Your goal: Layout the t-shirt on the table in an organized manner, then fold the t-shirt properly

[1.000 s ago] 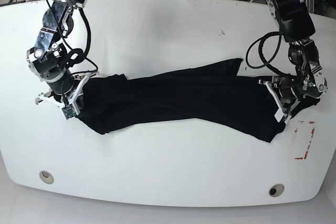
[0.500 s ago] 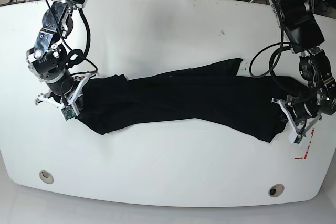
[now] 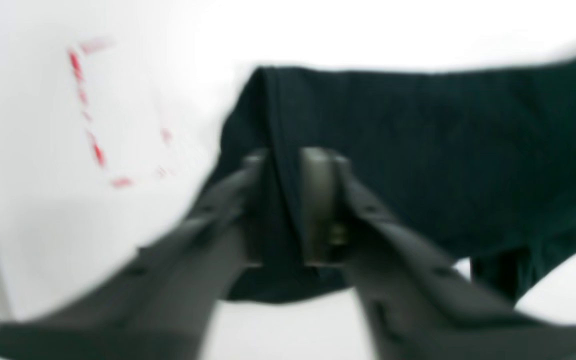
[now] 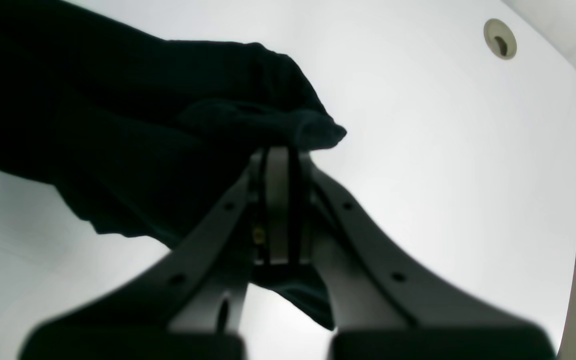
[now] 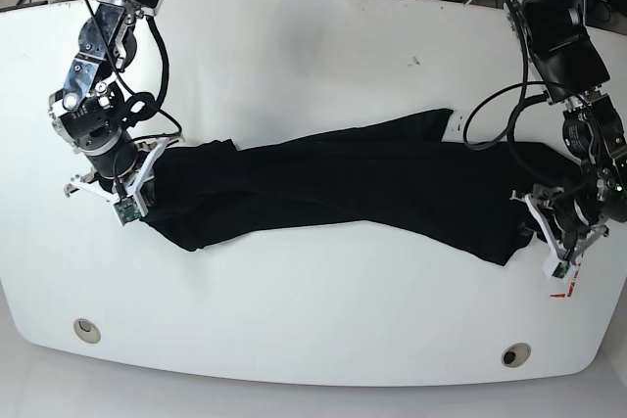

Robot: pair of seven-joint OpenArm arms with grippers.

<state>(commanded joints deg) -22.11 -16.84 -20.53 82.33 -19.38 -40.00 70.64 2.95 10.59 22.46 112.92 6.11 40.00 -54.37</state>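
The t-shirt (image 5: 333, 178) lies stretched in a long rumpled band across the middle of the white worktop (image 5: 313, 66). The right hand (image 5: 130, 193) is clamped on one end of the shirt; the left hand (image 5: 545, 232) hovers open over the other end, beside the red dashed mark (image 3: 93, 115).

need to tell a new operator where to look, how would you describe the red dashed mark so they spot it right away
Start from the white table and follow the stretched black t-shirt to the end under the left gripper. Just beyond that end, near the table's edge, is the red dashed mark. It is the only red thing on the surface, a thin broken outline, unlike the two round grey grommet holes along the front edge.
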